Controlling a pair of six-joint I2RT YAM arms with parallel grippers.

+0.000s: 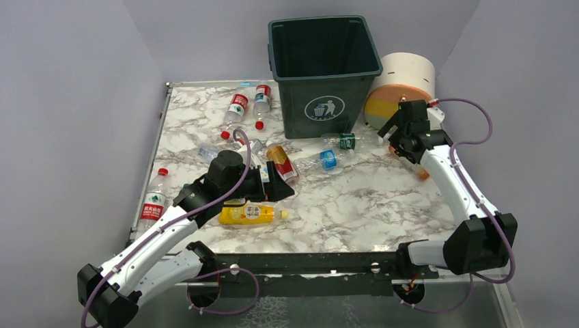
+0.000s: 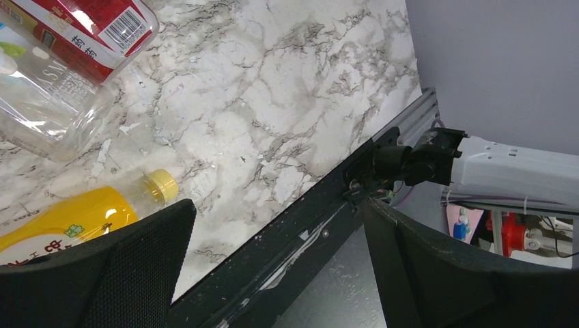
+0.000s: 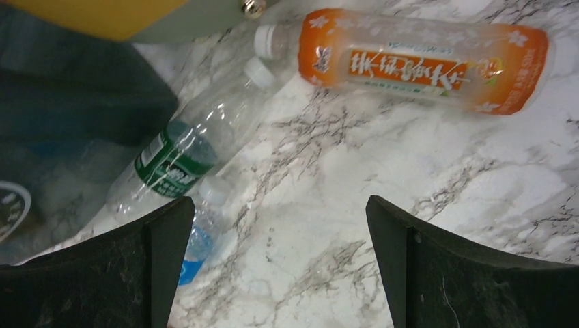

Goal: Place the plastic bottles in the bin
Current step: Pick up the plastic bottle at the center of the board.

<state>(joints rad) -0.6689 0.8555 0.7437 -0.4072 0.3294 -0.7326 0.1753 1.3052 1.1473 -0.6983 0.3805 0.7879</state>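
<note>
The dark green bin (image 1: pixel 324 68) stands at the back. Several bottles lie on the marble table (image 1: pixel 355 205): two red-labelled ones (image 1: pixel 237 107) at the back left, one (image 1: pixel 153 201) at the left edge, a yellow one (image 1: pixel 249 214), a red-and-gold one (image 1: pixel 282 164), a blue-labelled one (image 1: pixel 324 160) and a green-labelled one (image 1: pixel 345 141). My left gripper (image 1: pixel 281 183) is open and empty, between the yellow bottle (image 2: pixel 75 219) and the red-and-gold bottle (image 2: pixel 89 27). My right gripper (image 1: pixel 399 140) is open and empty above bare table, beside an orange bottle (image 3: pixel 423 61), the green-labelled bottle (image 3: pixel 184 157) and the blue-labelled bottle (image 3: pixel 194 239).
A cream-and-orange cylinder (image 1: pixel 403 85) stands right of the bin, just behind my right gripper. The two red-labelled bottles at the back left have red caps. A clear bottle (image 2: pixel 41 102) lies by the red-and-gold one. Purple walls close in the table.
</note>
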